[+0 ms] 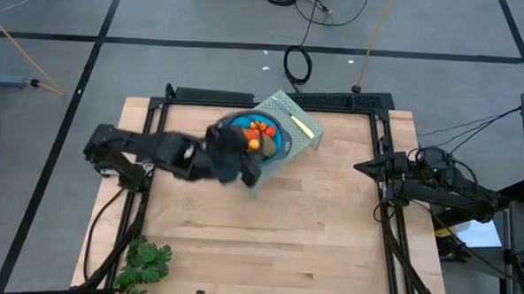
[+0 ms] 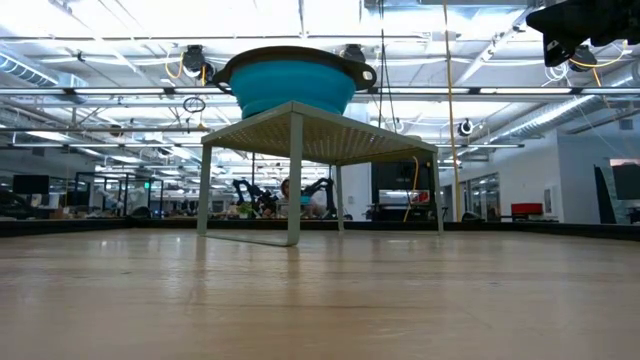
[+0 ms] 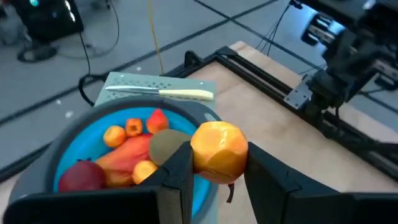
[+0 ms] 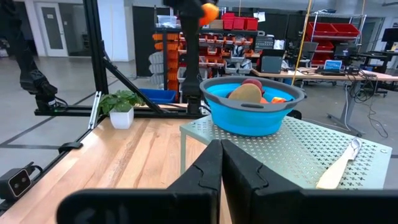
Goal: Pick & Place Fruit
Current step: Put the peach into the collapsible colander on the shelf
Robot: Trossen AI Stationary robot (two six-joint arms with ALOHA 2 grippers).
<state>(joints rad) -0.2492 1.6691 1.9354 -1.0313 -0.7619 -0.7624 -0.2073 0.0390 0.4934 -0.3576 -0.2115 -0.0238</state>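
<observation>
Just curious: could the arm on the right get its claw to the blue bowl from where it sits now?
Probably, though not at once. The right claw waits shut at the table's right edge. Bare table lies between it and the blue bowl, but the left claw, holding an orange fruit, hovers by the bowl.

Glossy orange fruit (image 3: 218, 151); smooth plastic bowl (image 4: 254, 117); perforated metal stand (image 4: 292, 155); wood table (image 1: 285, 228).

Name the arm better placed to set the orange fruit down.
Left. Its gripper already grips the orange fruit beside the blue bowl; the right gripper waits, jaws shut, at the table's right edge.
</observation>
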